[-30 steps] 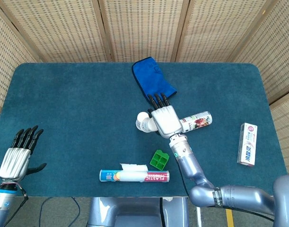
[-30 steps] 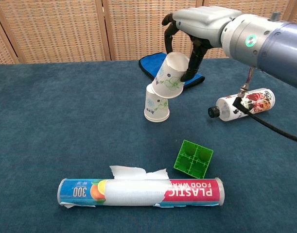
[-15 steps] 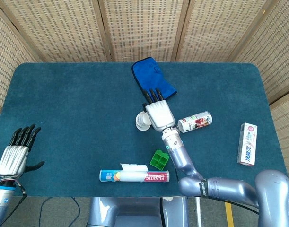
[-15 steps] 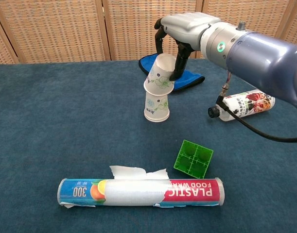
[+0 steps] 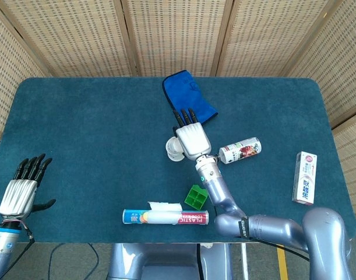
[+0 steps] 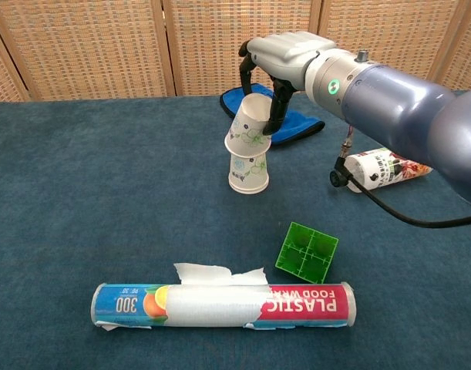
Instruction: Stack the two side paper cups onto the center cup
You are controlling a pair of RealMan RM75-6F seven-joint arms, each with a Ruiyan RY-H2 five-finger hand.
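My right hand [image 6: 285, 54] grips a white flower-printed paper cup [image 6: 248, 127] from above, fingers around its base. The cup is tilted, and its lower end sits right at the top of a second paper cup [image 6: 248, 173] standing on the blue table. I cannot tell whether the two touch. In the head view the right hand [image 5: 190, 139] covers little of either, and both cups show at its left. My left hand [image 5: 23, 186] hovers at the table's near left corner with fingers spread, holding nothing.
A blue cloth [image 6: 300, 123] lies just behind the cups. A bottle [image 6: 385, 168] lies on its side to the right, with a green block [image 6: 307, 252] and a plastic wrap box [image 6: 223, 305] in front. A toothpaste box [image 5: 306, 178] lies far right.
My right hand has carried the held cup leftward and down, from beside the standing cup to directly over its top. The left hand has barely moved.
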